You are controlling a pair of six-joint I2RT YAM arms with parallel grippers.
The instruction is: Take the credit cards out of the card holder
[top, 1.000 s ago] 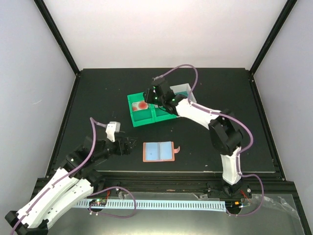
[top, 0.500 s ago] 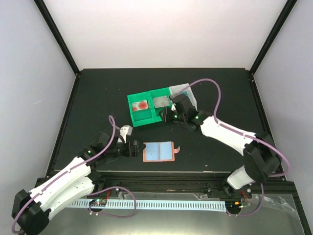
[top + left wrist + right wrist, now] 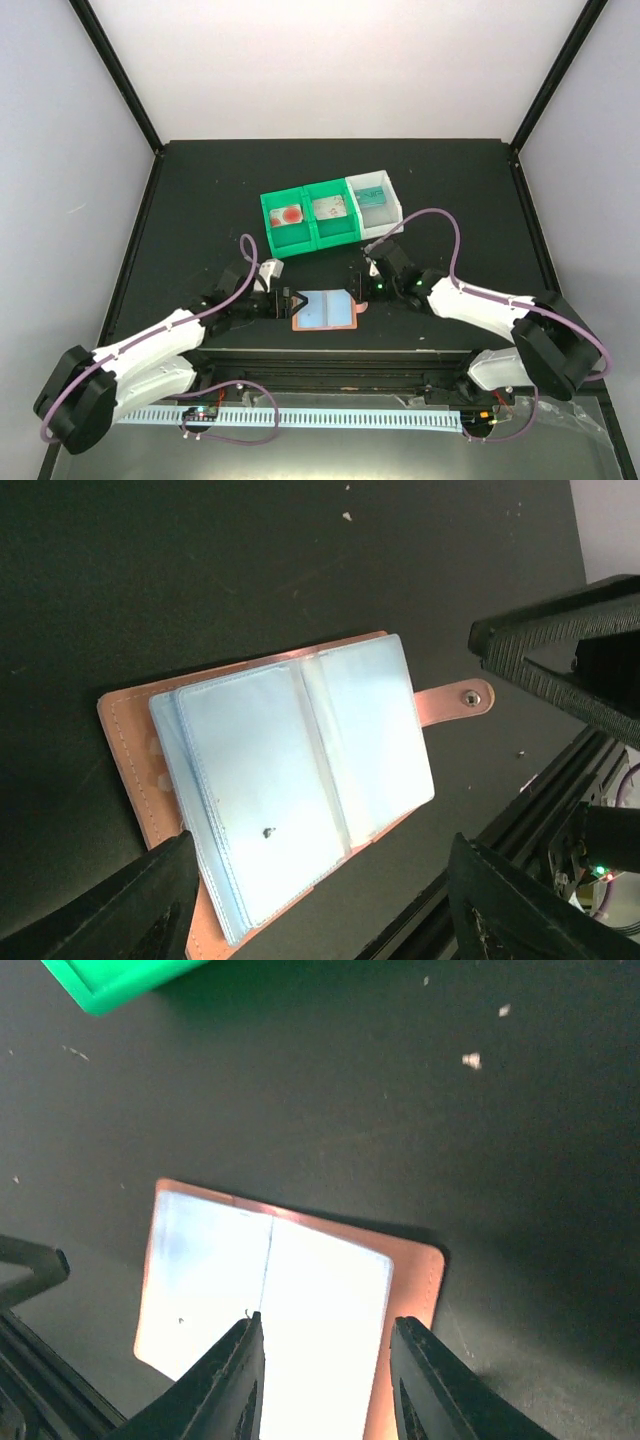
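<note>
Top cam is fixed high on the near side of the card holder [image 3: 325, 309], pitched down and forward, far enough back to take in the whole table [image 3: 200, 190]. Left wrist cam looks down from just left of the card holder, very close; right wrist cam does likewise from its right. All three share the card holder and the table around it.

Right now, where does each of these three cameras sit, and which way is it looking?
Top external: above and behind the robot, looking down at the black table; left arm, right arm and three trays show.
Left wrist: on the left arm, looking down past the left claw.
Right wrist: on the right arm, looking down past the right claw.
Shared: all three see the open card holder.
</note>
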